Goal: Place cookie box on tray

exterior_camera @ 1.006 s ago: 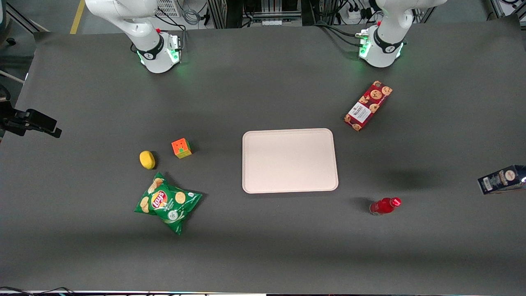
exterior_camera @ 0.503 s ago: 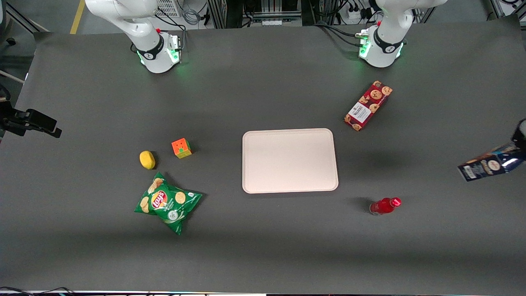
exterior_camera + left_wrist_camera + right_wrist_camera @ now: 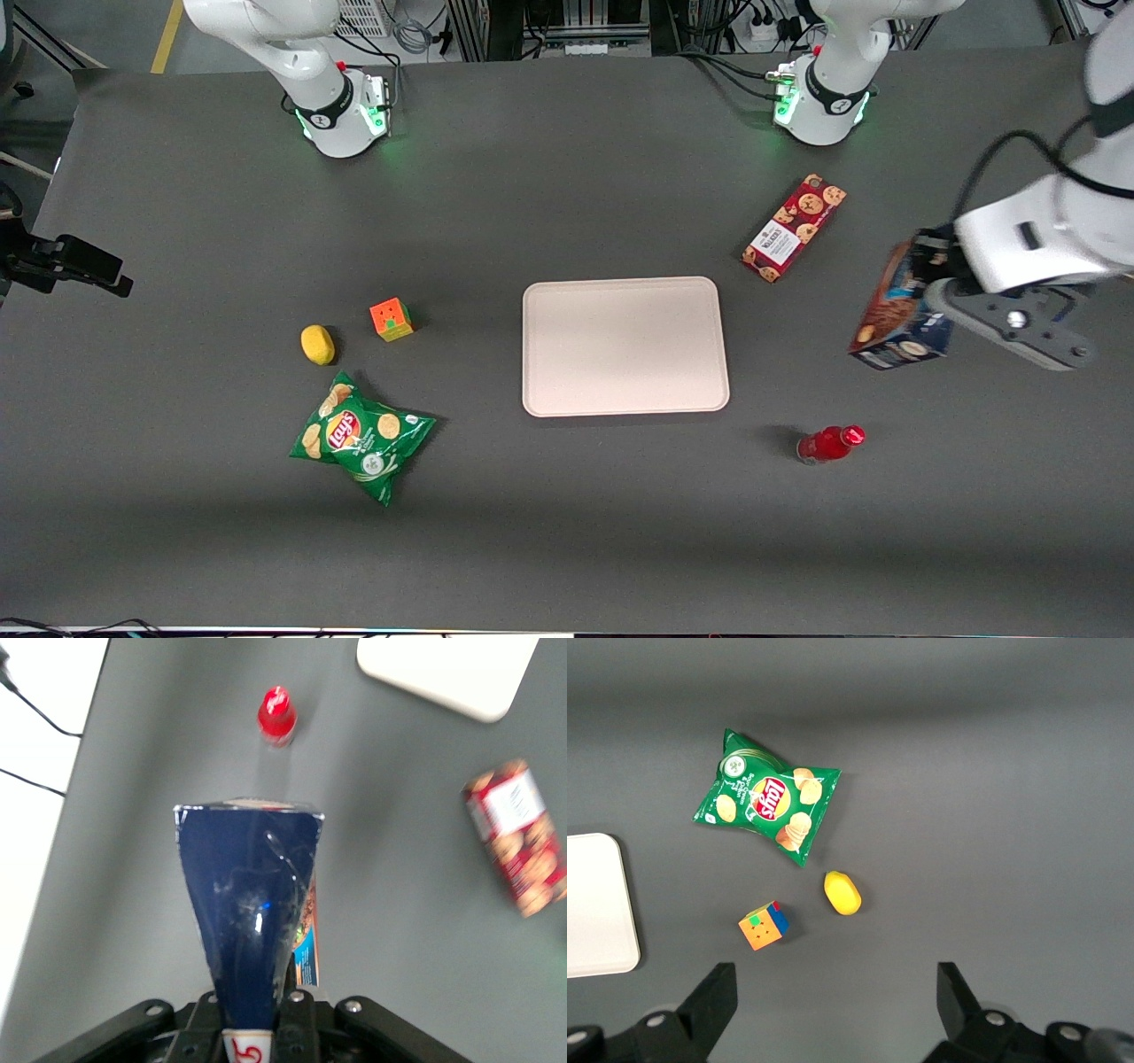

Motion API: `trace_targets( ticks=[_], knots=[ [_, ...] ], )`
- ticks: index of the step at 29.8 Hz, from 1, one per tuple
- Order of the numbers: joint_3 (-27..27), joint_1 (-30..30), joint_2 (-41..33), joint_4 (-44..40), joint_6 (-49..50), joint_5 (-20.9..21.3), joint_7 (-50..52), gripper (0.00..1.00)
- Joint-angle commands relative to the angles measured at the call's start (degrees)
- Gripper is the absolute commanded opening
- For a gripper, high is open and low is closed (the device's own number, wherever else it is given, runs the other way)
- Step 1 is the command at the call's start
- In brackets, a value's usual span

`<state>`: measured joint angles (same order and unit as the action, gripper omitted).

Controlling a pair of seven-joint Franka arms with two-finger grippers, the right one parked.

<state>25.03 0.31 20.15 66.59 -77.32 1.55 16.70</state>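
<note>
The cookie box (image 3: 897, 317), a long dark navy carton with a brown cookie picture, hangs above the table, tilted, toward the working arm's end of the tray. My gripper (image 3: 937, 288) is shut on its end. In the left wrist view the cookie box (image 3: 252, 886) runs straight out from the gripper (image 3: 252, 1028), pinched between both fingers. The tray (image 3: 625, 346), pale cream-pink with a low rim, lies flat at the table's middle with nothing on it; its corner (image 3: 452, 669) also shows in the left wrist view.
A red box printed with cookies (image 3: 795, 228) lies between the tray and the working arm's base. A red bottle (image 3: 828, 443) lies nearer the front camera than the held carton. A chips bag (image 3: 361, 436), lemon (image 3: 317, 344) and colour cube (image 3: 392, 319) lie toward the parked arm's end.
My gripper has carried the cookie box from the working arm's table edge toward the tray, and the arm has come into the front view. The box has turned as it moved.
</note>
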Motion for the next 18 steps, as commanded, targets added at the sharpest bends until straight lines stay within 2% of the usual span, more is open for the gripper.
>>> trace_targets(
  ticks=[1, 9, 18],
  knots=[
    [1.7, 0.3, -0.6, 5.0, -3.6, 0.3, 10.7, 0.0],
    [5.3, 0.3, -2.1, 15.6, -13.5, 0.6, 19.2, 0.0],
    [6.3, 0.3, -3.7, 26.0, -23.1, 1.0, 19.2, 0.0]
  ],
)
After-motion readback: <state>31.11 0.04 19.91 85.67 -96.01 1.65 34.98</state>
